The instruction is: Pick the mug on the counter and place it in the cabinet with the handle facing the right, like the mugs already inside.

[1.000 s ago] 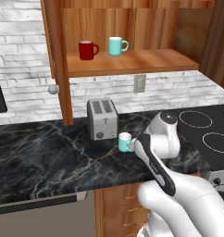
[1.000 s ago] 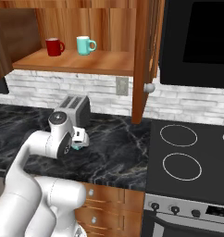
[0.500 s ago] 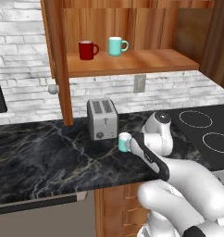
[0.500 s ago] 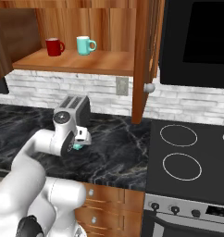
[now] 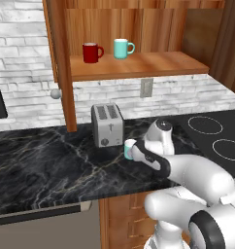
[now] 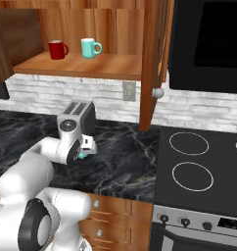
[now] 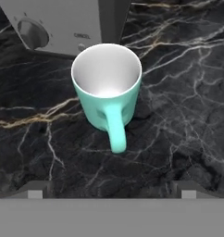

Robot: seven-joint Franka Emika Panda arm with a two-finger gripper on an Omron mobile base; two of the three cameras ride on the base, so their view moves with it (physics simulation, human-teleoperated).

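The teal mug (image 7: 107, 85) stands upright on the black marble counter (image 7: 188, 115), just in front of the toaster. Its white inside shows, and its handle (image 7: 115, 132) points straight toward my hand. My gripper (image 7: 111, 190) is open: its fingertips (image 7: 36, 190) stand wide apart, short of the handle and holding nothing. From the left base the mug (image 5: 129, 149) sits right beside my gripper (image 5: 139, 151). From the right base the hand (image 6: 86, 146) covers most of the mug (image 6: 82, 156). In the cabinet (image 5: 139, 63) a dark red mug (image 5: 92, 52) and a teal mug (image 5: 122, 48) stand on the shelf, handles to the right.
A silver toaster (image 5: 108, 125) stands directly behind the mug. The open cabinet door (image 6: 150, 59) with a round knob hangs beside the shelf. A black stovetop (image 6: 199, 166) lies to the right, and a white brick wall runs behind the counter.
My hand has edged a little toward the mug and the arm's elbow has swung higher. The mug has not moved.
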